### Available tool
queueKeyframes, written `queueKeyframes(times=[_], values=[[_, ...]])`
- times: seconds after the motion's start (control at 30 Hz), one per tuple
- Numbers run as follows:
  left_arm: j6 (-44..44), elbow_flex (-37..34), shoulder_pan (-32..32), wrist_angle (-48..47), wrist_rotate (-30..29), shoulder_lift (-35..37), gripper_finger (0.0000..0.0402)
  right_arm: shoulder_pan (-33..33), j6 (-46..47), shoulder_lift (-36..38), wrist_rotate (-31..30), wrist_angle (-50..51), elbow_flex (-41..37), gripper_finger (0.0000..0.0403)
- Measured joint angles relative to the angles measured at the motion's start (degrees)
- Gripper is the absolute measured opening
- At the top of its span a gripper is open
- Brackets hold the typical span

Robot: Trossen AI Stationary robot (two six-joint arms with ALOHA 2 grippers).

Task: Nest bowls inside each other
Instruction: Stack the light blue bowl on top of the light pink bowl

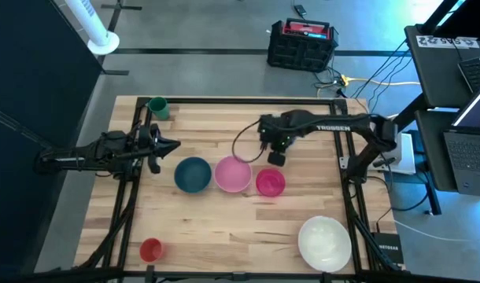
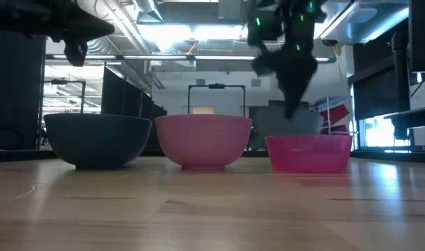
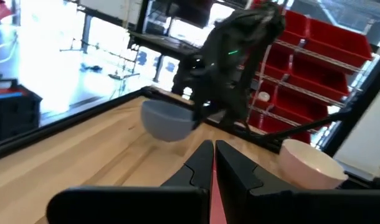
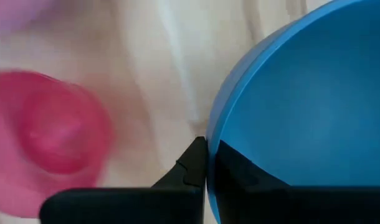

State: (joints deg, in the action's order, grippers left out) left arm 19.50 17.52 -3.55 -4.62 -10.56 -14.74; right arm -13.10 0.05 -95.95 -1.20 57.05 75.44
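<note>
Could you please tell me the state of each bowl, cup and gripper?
Light blue round plastic bowl: lifted, held by its rim
Right gripper: shut on the light blue bowl's rim
Left gripper: shut, empty
Dark teal round plastic bowl: upright, empty
Pale pink round plastic bowl: upright, empty
Magenta round plastic bowl: upright, empty
Large white round plastic bowl: upright, empty
Small green plastic cup: upright
Small red plastic cup: upright

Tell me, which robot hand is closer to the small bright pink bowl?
Right. The right gripper hangs just behind the magenta bowl, gripping a light blue bowl; the left gripper waits beyond the teal bowl.
</note>
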Motion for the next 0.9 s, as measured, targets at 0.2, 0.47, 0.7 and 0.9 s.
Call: queueKeyframes(times=[0.2,0.47,0.7,0.9], values=[[2.15,-0.01,-0.01,-1.36,-1.65,0.00,0.0000,8.58,1.36,0.01,-0.31,1.22,7.90,0.0000],[2.90,-0.01,0.01,-1.27,-1.67,0.02,0.0000,17.11,9.08,-3.50,-2.81,1.90,23.32,0.0000],[2.39,-0.01,0.02,-1.24,-1.67,0.00,0.0000,19.24,10.56,-17.64,-2.67,8.35,41.97,0.0000],[2.67,-0.02,0.02,-1.84,-1.66,0.01,0.0000,19.77,12.57,-23.19,-0.51,10.45,45.99,0.0000]])
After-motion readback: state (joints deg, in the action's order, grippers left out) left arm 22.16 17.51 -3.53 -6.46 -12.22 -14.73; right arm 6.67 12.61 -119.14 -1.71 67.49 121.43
